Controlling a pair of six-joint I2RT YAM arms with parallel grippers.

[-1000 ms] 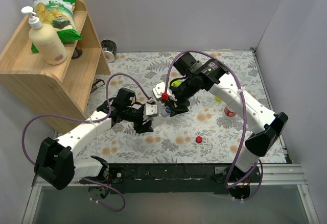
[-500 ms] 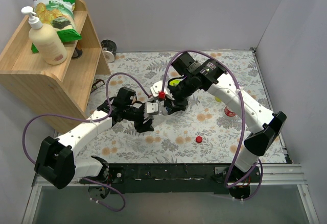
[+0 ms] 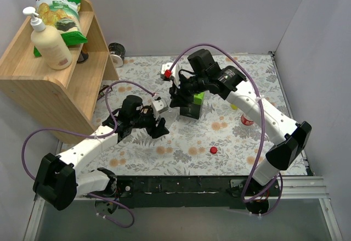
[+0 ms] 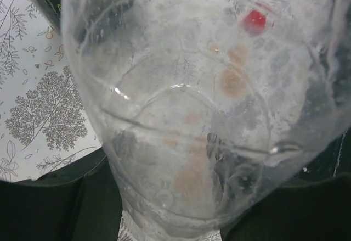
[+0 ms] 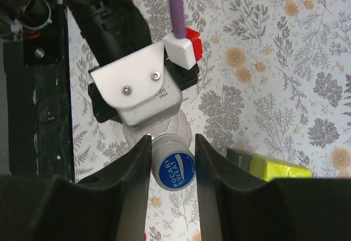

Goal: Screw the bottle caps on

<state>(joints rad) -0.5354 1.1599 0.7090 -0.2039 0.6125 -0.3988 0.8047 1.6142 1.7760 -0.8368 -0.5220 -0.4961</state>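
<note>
A clear bottle [image 4: 192, 87] fills the left wrist view, and my left gripper [image 4: 175, 211] is shut on its body, with the dark fingers [image 4: 55, 202] at both sides. In the right wrist view a blue cap [image 5: 174, 171] printed POCARI SWEAT sits on that bottle's neck [image 5: 184, 128]. My right gripper [image 5: 172, 145] is shut on the cap from above. From the top camera the two grippers meet mid-table, the left gripper [image 3: 160, 125] below the right gripper [image 3: 176, 105]. A red cap [image 3: 214, 150] lies loose on the mat. A bottle with a red label [image 3: 247, 120] lies to the right.
A wooden shelf [image 3: 33, 82] at the left carries a cream pump bottle [image 3: 49, 43] and a chip bag [image 3: 60, 5]. A yellow-green block [image 5: 274, 169] sits just right of my right fingers. A dark tape roll [image 3: 116, 51] lies at the back.
My right jaws have closed on the blue cap, and the right wrist has swung up and back over the bottle. The left gripper has shifted slightly, still holding the bottle.
</note>
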